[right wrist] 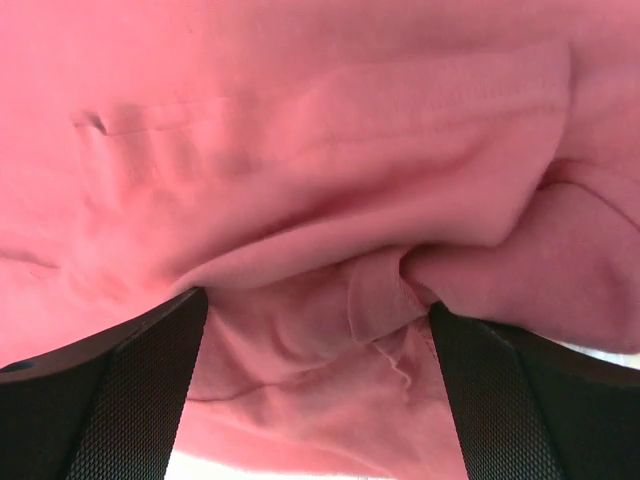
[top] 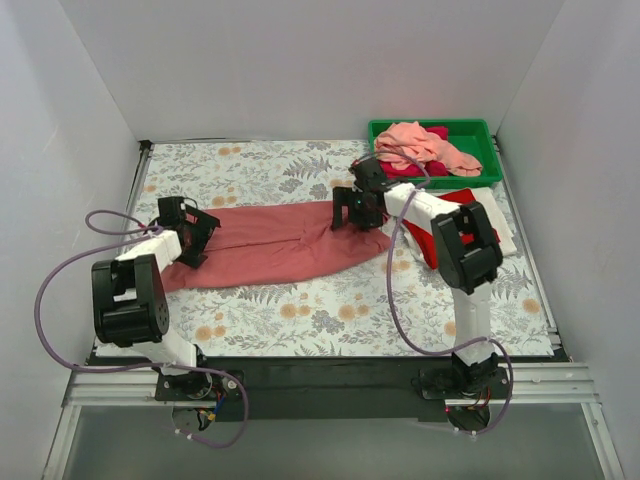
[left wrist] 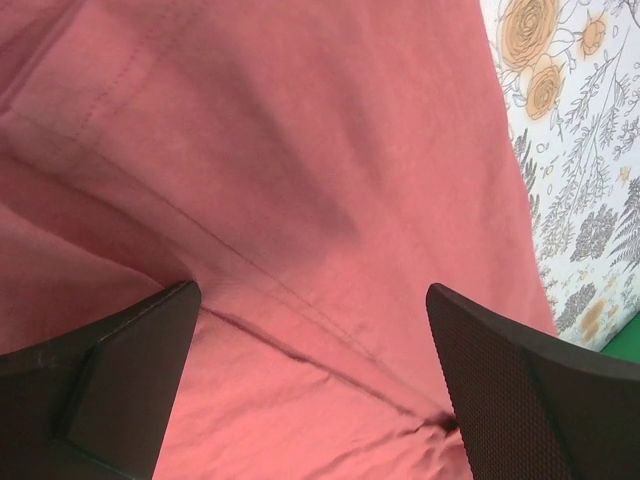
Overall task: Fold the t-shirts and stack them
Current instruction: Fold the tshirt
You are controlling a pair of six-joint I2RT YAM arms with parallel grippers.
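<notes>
The dusty rose t-shirt lies stretched out left to right across the flowered table. My left gripper is at its left end, open, with the jaws wide apart just above the flat cloth; one fingertip touches a crease. My right gripper is at the shirt's right end, open, with the jaws set either side of a bunched fold and hem. A bright red shirt and a white one lie under my right arm.
A green plastic bin at the back right holds a salmon pink shirt and a magenta one. White walls close in the table on three sides. Purple cables loop beside both arms.
</notes>
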